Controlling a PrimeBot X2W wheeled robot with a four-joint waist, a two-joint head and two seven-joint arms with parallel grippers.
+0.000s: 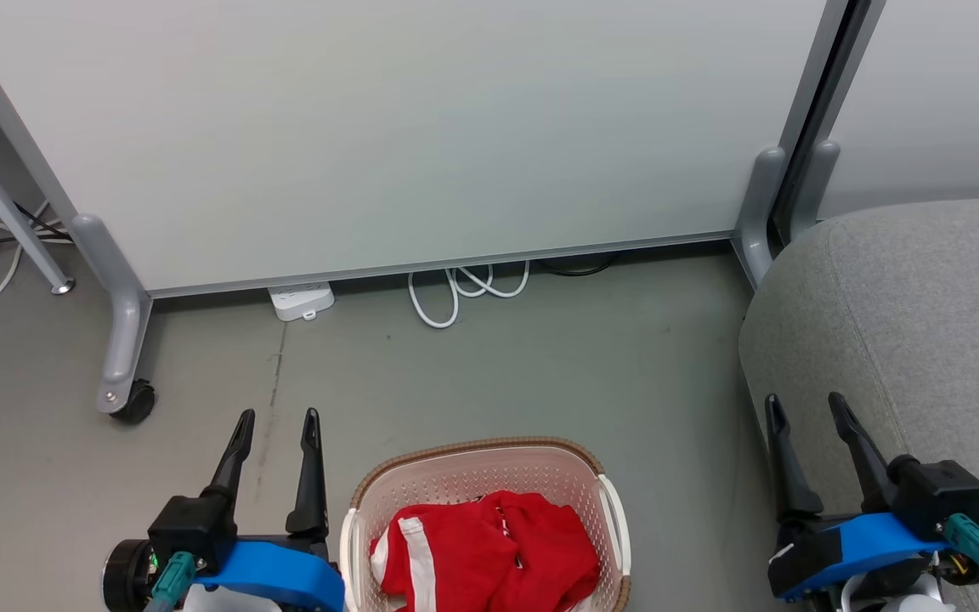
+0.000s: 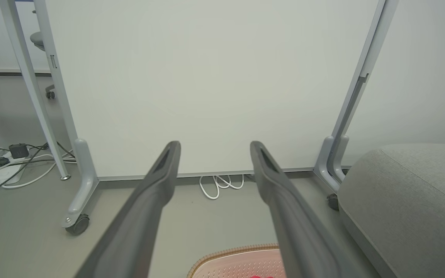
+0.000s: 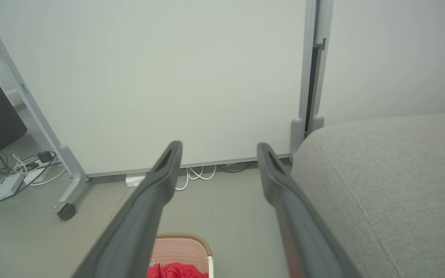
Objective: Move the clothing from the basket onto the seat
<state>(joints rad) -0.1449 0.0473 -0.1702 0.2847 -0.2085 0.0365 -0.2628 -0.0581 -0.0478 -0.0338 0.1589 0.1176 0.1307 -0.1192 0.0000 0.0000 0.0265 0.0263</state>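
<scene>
The red clothing (image 1: 489,552) with a white stripe lies bunched inside the cream basket (image 1: 472,463), which stands on the floor at the bottom centre of the head view. A sliver of the clothing (image 3: 178,270) and the basket's rim (image 3: 185,236) show low in the right wrist view; the basket's brown rim (image 2: 230,253) also shows in the left wrist view. The grey seat (image 1: 923,340) fills the right side. My left gripper (image 1: 277,418) stands open just left of the basket, holding nothing. My right gripper (image 1: 804,401) is open in front of the seat's edge, also holding nothing.
A pale wheeled partition panel (image 1: 387,127) stands behind the basket, with a castor foot (image 1: 126,395) at the left. A white power strip (image 1: 301,300) and a looped white cable (image 1: 464,289) lie at its base. More cables (image 2: 10,162) lie far left.
</scene>
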